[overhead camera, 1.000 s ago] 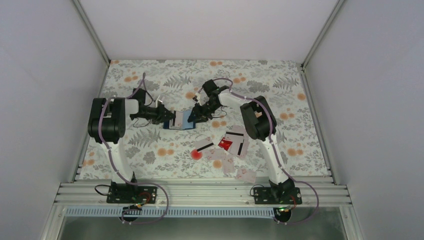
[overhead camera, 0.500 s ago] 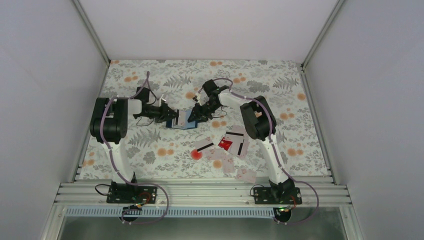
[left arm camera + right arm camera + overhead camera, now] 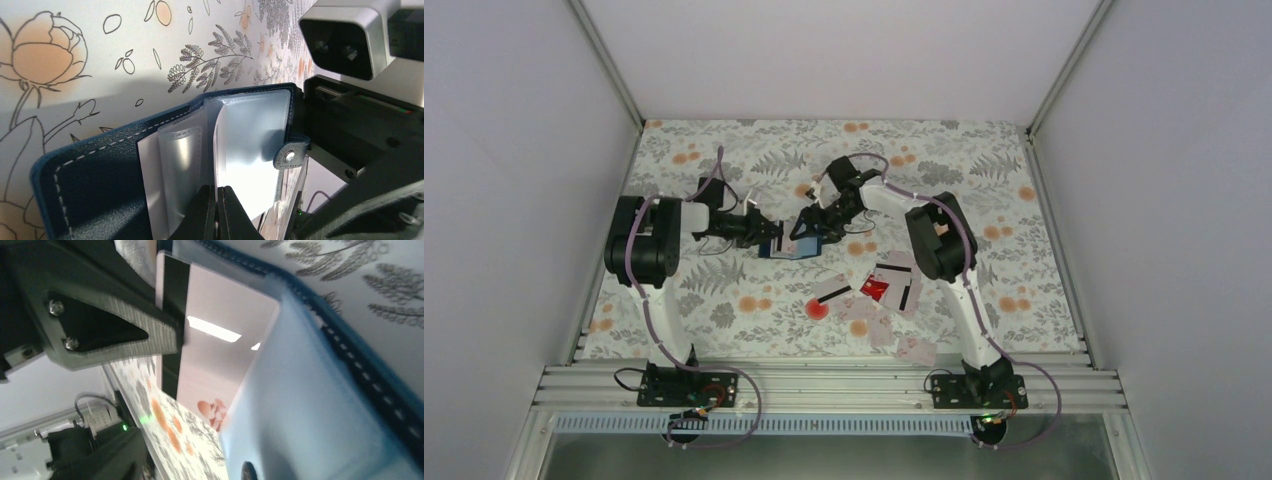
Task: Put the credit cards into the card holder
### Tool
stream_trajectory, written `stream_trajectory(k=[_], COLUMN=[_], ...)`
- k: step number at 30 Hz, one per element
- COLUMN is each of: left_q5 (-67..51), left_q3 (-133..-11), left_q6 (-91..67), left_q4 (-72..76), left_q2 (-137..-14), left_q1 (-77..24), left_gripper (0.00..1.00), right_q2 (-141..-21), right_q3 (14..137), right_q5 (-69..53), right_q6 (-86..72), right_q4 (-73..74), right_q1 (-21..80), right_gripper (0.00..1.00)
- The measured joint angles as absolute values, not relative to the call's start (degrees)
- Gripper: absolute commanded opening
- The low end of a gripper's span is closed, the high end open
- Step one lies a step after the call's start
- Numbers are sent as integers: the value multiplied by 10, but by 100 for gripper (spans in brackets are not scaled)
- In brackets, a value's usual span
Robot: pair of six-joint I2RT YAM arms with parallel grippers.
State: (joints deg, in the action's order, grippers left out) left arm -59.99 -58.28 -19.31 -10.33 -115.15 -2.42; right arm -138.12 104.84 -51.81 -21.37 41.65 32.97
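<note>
The navy card holder (image 3: pixel 790 245) lies open mid-table between both arms. In the left wrist view its cover (image 3: pixel 95 185) and clear pockets (image 3: pixel 252 145) show, and my left gripper (image 3: pixel 218 212) is shut on one pocket leaf. My right gripper (image 3: pixel 812 227) hovers at the holder's right side, open. One of its finger pads (image 3: pixel 125 322) lies bare beside a pale pink credit card (image 3: pixel 215 355) with a black stripe. That card sits partly inside a clear pocket (image 3: pixel 310 415). Several more credit cards (image 3: pixel 907 290), one red (image 3: pixel 874 289), lie loose nearer the arm bases.
A floral cloth (image 3: pixel 984 200) covers the table, with white walls on three sides. A metal rail (image 3: pixel 824 385) carrying the arm bases runs along the near edge. The loose cards spread from the middle toward the right arm's base.
The right gripper's jaws have parted and it has stayed at the holder. The left gripper shifted slightly with the holder and stays shut on the pocket leaf.
</note>
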Motion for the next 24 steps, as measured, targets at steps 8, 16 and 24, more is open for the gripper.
stream_trajectory(k=[8,16,24], left_q5=[-595,-589,-587], left_q3=[-583,-584,-587], left_q6=[-190,-189,-189], left_q4=[-106,-111,-115], left_q2=[-1152,-1152,-1151], left_q1=[-25,-25,-28], left_gripper=[2,2,2], right_q2=[-1337,-1300,-1291], right_q3=[1042,1009,994], right_q5=[-432,-301,-253], right_q6=[-207,-199,-206], right_q4=[444,488,500], right_q1=[323,304,312], right_gripper=[92,44,26])
